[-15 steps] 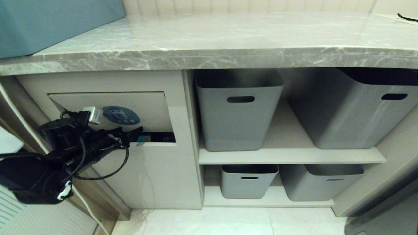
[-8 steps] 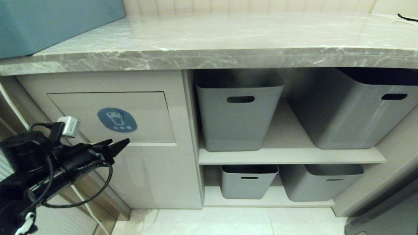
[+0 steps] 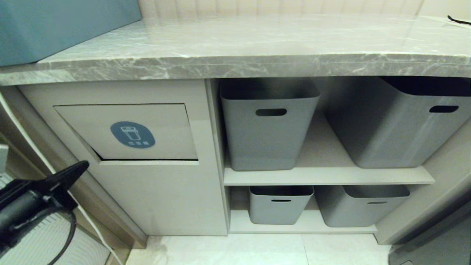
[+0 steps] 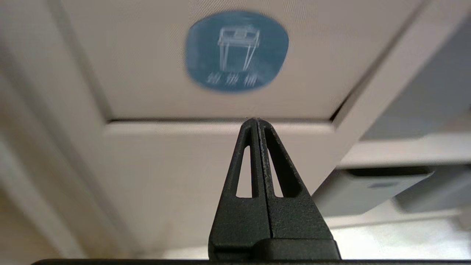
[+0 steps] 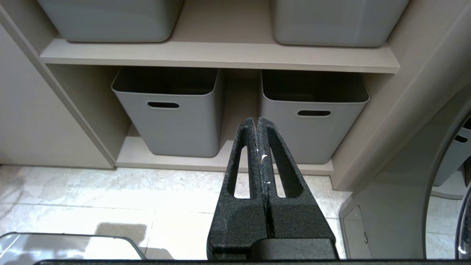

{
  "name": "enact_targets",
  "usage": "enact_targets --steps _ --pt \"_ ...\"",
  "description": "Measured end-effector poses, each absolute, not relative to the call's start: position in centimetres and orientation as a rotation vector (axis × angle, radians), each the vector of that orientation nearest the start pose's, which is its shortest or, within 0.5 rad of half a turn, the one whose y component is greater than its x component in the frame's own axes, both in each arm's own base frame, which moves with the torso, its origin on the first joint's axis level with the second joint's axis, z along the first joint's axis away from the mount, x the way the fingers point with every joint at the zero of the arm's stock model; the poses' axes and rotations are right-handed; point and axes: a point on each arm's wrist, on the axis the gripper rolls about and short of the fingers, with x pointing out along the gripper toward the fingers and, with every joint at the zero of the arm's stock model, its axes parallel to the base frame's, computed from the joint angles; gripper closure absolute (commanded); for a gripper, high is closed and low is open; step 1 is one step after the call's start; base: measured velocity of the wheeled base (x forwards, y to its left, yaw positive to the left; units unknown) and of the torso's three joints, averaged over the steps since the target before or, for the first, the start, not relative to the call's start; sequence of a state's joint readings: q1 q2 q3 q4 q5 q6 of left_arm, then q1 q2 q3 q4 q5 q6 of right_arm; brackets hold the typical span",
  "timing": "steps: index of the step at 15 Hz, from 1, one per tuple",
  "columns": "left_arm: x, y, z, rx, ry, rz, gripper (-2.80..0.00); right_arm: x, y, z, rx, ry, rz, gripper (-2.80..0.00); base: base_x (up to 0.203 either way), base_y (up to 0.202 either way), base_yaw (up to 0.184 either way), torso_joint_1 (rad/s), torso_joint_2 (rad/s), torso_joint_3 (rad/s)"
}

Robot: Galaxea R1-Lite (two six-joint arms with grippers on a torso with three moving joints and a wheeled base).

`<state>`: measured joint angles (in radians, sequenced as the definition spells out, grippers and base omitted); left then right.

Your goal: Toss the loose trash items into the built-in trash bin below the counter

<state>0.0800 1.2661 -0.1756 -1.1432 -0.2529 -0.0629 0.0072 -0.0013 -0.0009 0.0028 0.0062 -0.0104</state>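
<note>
Grey counter [image 3: 235,64] tops one bin flap [image 3: 147,121], ajar, beside four baskets [image 3: 270,123]. Left wrist: left gripper [image 4: 256,121] clenched, empty, just below the flap. Right wrist: right gripper [image 5: 256,120] clenched, facing two lower baskets.

Home kitchen, marble counter [image 3: 235,40], storage baskets [image 3: 268,123]

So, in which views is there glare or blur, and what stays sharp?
Head view: pale glare lies across the counter; the shelf recess behind the grey baskets is shadowed. Left wrist view: the blue sticker on the trash bin flap is soft, while the shut left end effector is sharp. Right wrist view: crisp throughout, right end effector shut.
</note>
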Motion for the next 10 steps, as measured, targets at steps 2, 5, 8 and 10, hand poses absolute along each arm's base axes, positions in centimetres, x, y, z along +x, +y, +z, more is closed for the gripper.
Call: enact_targets --steps 2,5,8,10 --pt "12.9 0.7 16.3 0.013 -0.028 -0.125 0.0 -2.3 0.0 7.5 -0.01 0.001 0.014 0.0 0.0 0.0 0.0 0.0 0.0 0.0" --pt "9.1 0.6 14.4 0.078 0.058 -0.052 0.0 -2.3 0.0 7.5 -0.01 0.001 0.013 0.0 0.0 0.0 0.0 0.0 0.0 0.0" --pt "5.3 0.3 12.4 0.086 0.154 -0.01 0.0 -2.3 0.0 7.5 -0.01 0.001 0.013 0.0 0.0 0.0 0.0 0.0 0.0 0.0" --pt "2.8 0.1 10.8 0.085 0.199 0.019 0.0 -2.3 0.0 7.5 -0.009 0.001 0.014 0.0 0.0 0.0 0.0 0.0 0.0 0.0"
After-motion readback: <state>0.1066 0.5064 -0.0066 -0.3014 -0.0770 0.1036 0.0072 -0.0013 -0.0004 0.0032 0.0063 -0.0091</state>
